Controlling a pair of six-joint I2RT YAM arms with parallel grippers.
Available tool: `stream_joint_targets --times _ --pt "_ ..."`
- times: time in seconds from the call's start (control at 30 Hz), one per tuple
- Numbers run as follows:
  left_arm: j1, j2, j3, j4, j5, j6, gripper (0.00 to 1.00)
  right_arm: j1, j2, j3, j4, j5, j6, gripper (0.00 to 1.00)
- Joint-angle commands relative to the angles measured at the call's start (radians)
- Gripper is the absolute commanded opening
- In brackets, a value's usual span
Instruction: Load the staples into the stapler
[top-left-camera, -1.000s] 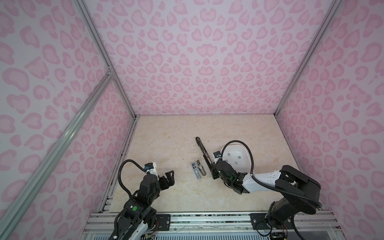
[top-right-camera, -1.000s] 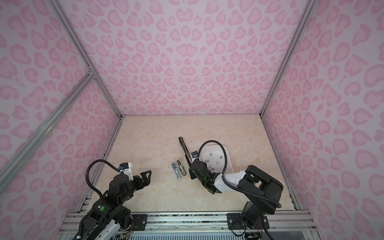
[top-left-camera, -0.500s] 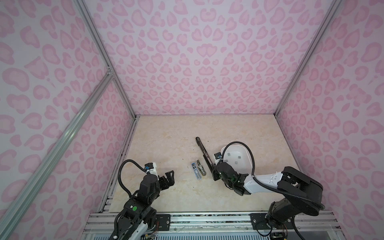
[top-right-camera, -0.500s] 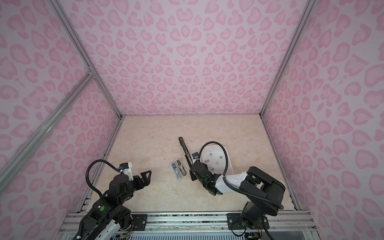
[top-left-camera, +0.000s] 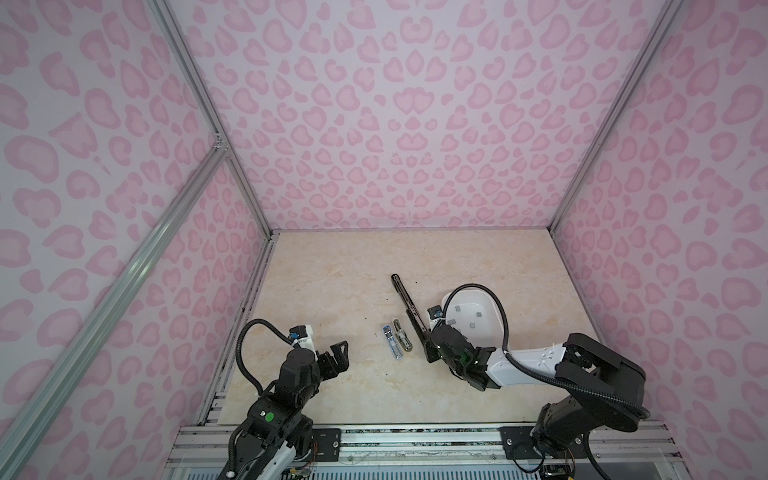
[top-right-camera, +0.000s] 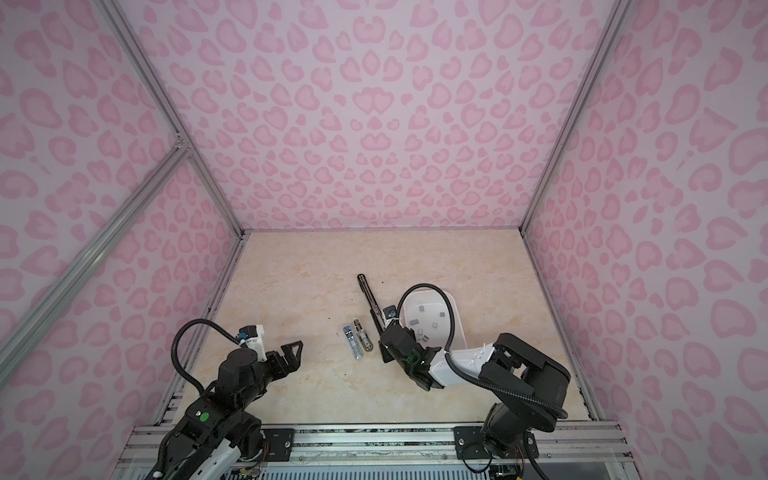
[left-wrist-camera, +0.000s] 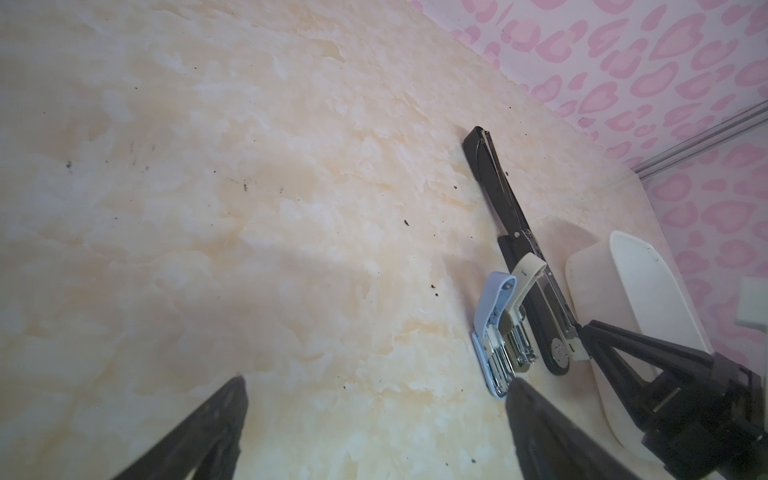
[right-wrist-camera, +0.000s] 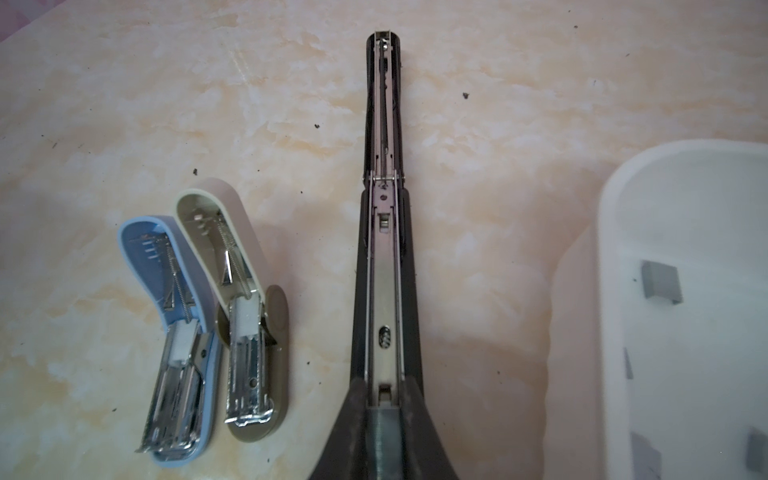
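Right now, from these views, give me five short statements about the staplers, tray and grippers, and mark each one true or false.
1. The left gripper is open and holds nothing. True.
2. The white tray is empty. False: grey staples lie in it.
3. The blue stapler and the beige stapler lie side by side, both swung open. True.
4. The black stapler is closed. False: it is folded out flat, with its metal magazine exposed.
5. The right gripper is at one end of the black stapler, with its fingers flanking the magazine. True.
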Motion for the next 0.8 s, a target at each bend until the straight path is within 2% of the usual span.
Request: stream_joint_targets --times 0.0,0.17,0.23,0.47,0.67,0.77 --pt "0.000 -0.002 -0.002 0.005 -0.012 -0.002 0.98 0.002 0.000 0.007 -0.027 0.008 0.006 0.21" --pt "0.000 -0.002 -0.002 0.005 -0.010 -0.002 0.98 0.002 -0.041 -0.002 -0.038 0.019 0.000 0.34" --pt "0.000 -0.004 -0.002 0.004 -0.010 -0.002 0.98 0.002 -0.069 -0.009 -0.038 0.023 -0.004 0.36" --pt "-0.001 -0.007 -0.003 0.005 -0.008 -0.002 0.98 0.003 -0.229 -0.011 -0.142 0.070 -0.002 0.30" --pt "-0.001 -0.014 -0.005 0.003 -0.008 0.000 0.98 -0.004 -0.448 -0.006 -0.415 0.280 0.106 0.28" --pt "-0.002 -0.014 -0.004 0.002 -0.007 0.001 0.98 -0.048 -0.537 -0.042 -0.498 0.339 0.169 0.28"
